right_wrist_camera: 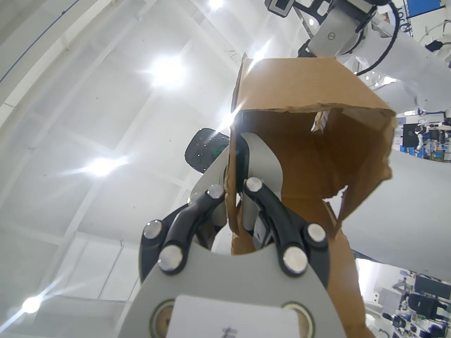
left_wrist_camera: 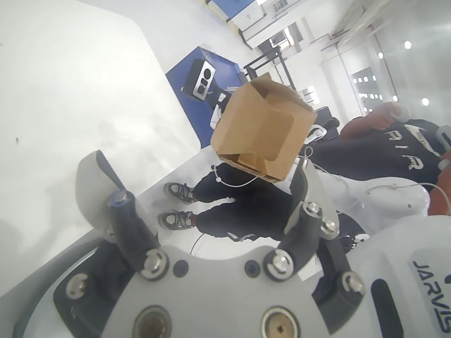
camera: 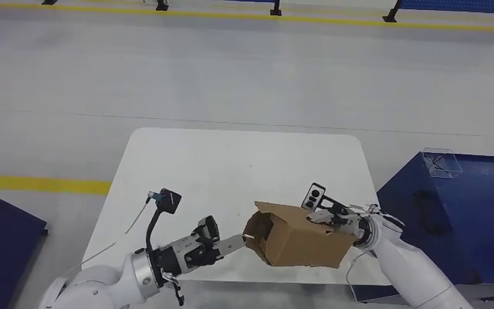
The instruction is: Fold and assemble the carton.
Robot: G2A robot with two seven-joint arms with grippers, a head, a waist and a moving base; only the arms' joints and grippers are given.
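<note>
The left gripper (camera: 235, 245) sits at the table's (camera: 231, 162) six o'clock edge, its fingers spread wide with nothing between them, tips just beside the carton (camera: 297, 235). Its wrist view shows flaps folded over one end. The right wrist view shows the open inside — and the right gripper (right_wrist_camera: 235, 152) clamped on one wall. From above, the carton sits near five o'clock.

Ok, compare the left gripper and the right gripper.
The left gripper is open, clamping nothing; the right gripper is shut on a wall of the brown cardboard carton. The left gripper faces the carton's folded end, the right gripper its open end. Both sit near the white table's front edge.
</note>
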